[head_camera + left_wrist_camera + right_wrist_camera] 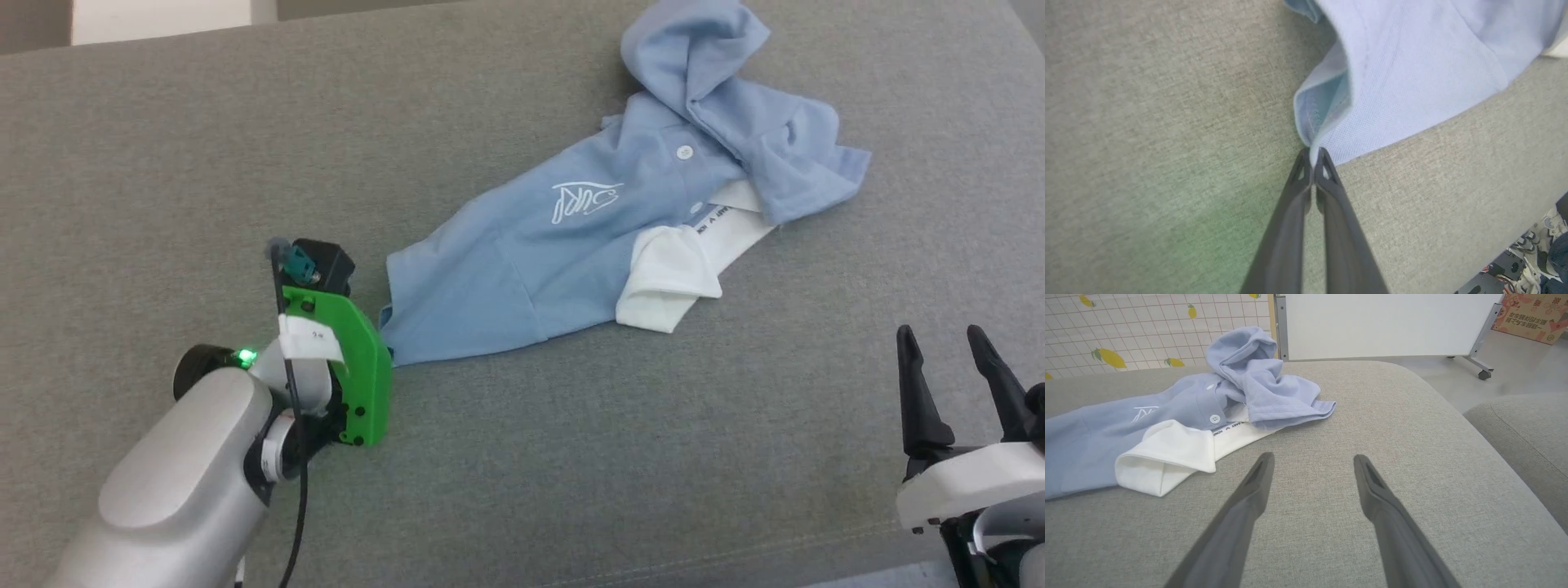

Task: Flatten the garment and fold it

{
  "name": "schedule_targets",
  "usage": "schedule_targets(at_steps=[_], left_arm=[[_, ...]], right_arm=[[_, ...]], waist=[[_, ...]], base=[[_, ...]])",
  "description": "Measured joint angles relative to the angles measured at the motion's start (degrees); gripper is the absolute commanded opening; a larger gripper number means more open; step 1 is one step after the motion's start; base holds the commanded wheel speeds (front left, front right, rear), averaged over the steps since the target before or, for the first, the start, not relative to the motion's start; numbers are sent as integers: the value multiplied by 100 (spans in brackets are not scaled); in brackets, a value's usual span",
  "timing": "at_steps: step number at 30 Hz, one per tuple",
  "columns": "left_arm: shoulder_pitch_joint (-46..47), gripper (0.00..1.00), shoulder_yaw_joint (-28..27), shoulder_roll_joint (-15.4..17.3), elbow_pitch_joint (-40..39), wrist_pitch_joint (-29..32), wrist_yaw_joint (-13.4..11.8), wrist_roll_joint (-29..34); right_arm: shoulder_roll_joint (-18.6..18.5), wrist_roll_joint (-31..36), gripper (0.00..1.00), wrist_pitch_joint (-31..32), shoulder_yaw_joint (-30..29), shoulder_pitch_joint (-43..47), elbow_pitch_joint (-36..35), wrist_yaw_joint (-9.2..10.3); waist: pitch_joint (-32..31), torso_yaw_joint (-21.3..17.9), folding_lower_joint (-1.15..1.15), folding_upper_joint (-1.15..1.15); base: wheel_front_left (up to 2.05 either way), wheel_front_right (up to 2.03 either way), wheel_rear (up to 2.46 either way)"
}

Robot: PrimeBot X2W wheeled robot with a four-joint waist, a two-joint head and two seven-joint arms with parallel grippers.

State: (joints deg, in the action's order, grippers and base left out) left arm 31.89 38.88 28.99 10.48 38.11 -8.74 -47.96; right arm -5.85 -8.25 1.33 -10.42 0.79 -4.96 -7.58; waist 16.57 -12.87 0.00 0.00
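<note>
While left end effector (1313,153) pinches garment (522,269) corner | right end effector (1313,457) spread over cushion (1412,416)

The garment (522,269) is light blue, with a white collar (669,282), a white line-drawn logo (584,200) and white buttons (684,151). The cushion (163,147) is a flecked grey weave. The left gripper (1314,157) has dark grey fingers (1286,228) and a bright green bracket (367,376); the right gripper (939,335) has black fingers (914,392) under a white housing (971,482). At the upper left of the right wrist view, a wall covering (1147,326) shows a white grid dotted with yellow lemons; at its upper right a box (1531,314) is printed pink and orange.
</note>
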Motion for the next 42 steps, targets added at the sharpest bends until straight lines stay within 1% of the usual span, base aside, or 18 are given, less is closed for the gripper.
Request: schedule_targets(at_steps=[6,8,11,14,17,20,21,22,25,28,31,33,35,37,40,42], left_arm=[[-259,0,-164,7,-145,-413,-100,-10],[-357,0,-236,27,-229,-517,-160,-13],[-587,0,-400,138,-369,-717,-326,-54],[-858,0,-630,366,-423,-955,-515,-54],[-1144,0,-902,659,-401,-1222,-779,-45],[-1358,0,-1054,916,-347,-1461,-972,64],[-1402,81,-1067,967,-341,-1552,-1014,114],[-1443,100,-1092,989,-331,-1669,-1059,179],[-1474,100,-1116,956,-348,-2041,-1073,322],[-1477,100,-1110,853,-370,-2449,-1063,442],[-1472,100,-1099,739,-469,-3072,-1017,727],[-1468,100,-1084,669,-583,-3605,-954,936],[-1468,100,-1077,610,-644,-4047,-949,1129],[-1475,100,-1013,584,-709,-4489,-920,1345],[-1495,100,-829,543,-829,-4837,-888,1597],[-1551,100,-698,514,-914,-4941,-867,1791]], right_arm=[[-38,16,100,133,22,1,19,0],[-67,14,100,178,37,4,24,0],[-113,10,100,258,55,14,25,0],[-155,-30,100,345,51,49,29,0],[-200,-42,100,439,84,85,34,0],[-235,-94,100,523,146,118,48,0],[-242,-101,100,537,165,126,54,0],[-248,-101,100,580,192,136,62,0],[-278,-154,100,647,256,167,75,0],[-319,-203,100,700,277,176,73,0],[-402,-270,100,732,321,188,54,0],[-485,-324,100,762,377,188,41,0],[-621,-356,100,831,492,193,27,0],[-839,-430,100,998,722,226,27,0],[-1230,-613,100,1251,1117,298,31,0],[-1526,-742,100,1433,1373,286,31,0]], waist=[[-233,237,0,0],[-336,308,0,0],[-511,414,0,0],[-688,521,0,0],[-856,634,0,0],[-964,742,0,0],[-983,770,0,0],[-1003,803,0,0],[-1028,883,0,0],[-1040,957,0,0],[-1048,1045,0,0],[-1059,1113,0,0],[-1072,1178,0,0],[-1084,1258,0,0],[-1086,1383,0,0],[-1070,1470,0,0]], base=[[0,0,0],[0,0,0],[0,0,0],[0,0,0],[0,0,0],[0,0,0],[0,0,0],[0,0,0],[0,0,0],[0,0,0],[0,0,0],[0,0,0],[0,0,0],[0,0,0],[0,0,0],[0,0,0]])
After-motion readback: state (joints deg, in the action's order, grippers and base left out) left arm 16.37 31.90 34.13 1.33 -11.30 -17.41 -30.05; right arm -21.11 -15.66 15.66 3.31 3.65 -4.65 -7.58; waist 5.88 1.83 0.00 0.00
